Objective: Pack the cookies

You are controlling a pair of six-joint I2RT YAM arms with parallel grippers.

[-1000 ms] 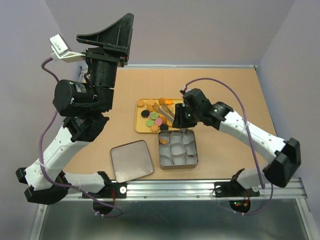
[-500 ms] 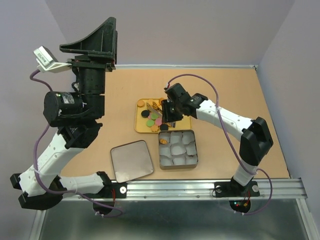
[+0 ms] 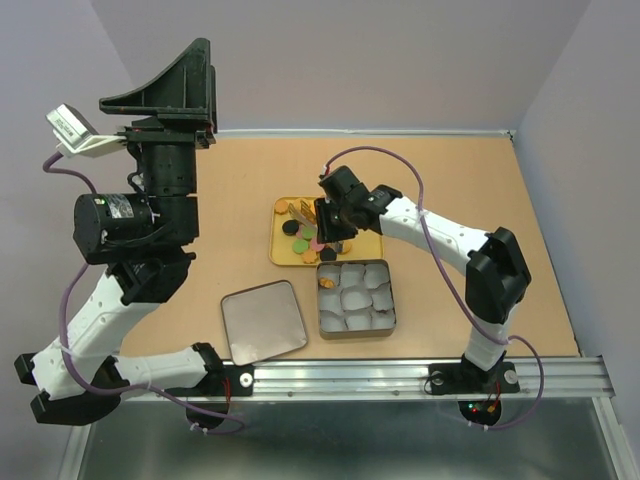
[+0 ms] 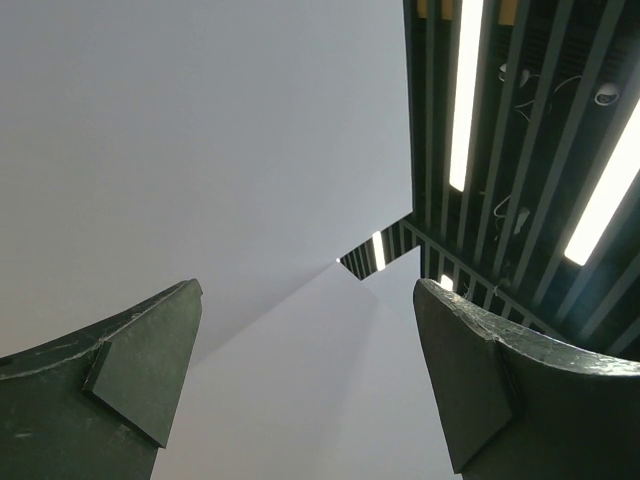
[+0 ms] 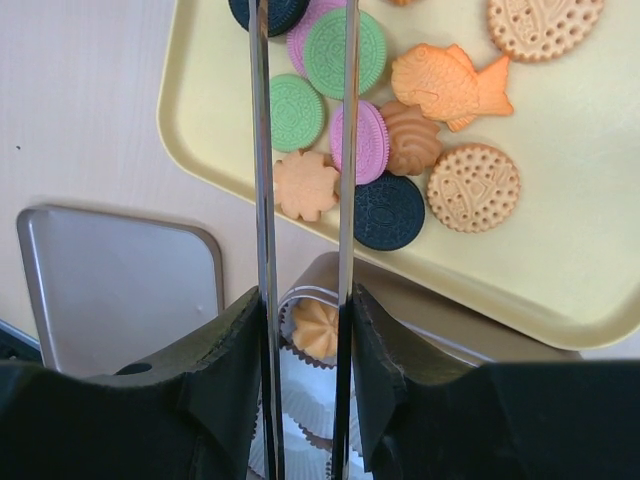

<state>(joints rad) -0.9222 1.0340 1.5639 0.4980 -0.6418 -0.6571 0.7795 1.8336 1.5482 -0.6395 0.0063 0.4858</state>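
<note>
Top: cookies [image 3: 303, 238] heaped on yellow tray [image 3: 279, 255], frame centre; tin [image 3: 357, 334] just below. L wrist: left jaws wide apart, aimed at ceiling lights [image 4: 465, 90]. R wrist: right jaws clamped on tweezers [image 5: 262, 200], prongs over cookies.

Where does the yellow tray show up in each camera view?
Top external: yellow tray at table centre, just beyond the tin.
Left wrist: not in it; only ceiling and wall.
Right wrist: fills the upper right, behind the tweezers.
Shared landmark: the silver lid, near-left of the tray from above, lower left in the right wrist view.
</note>
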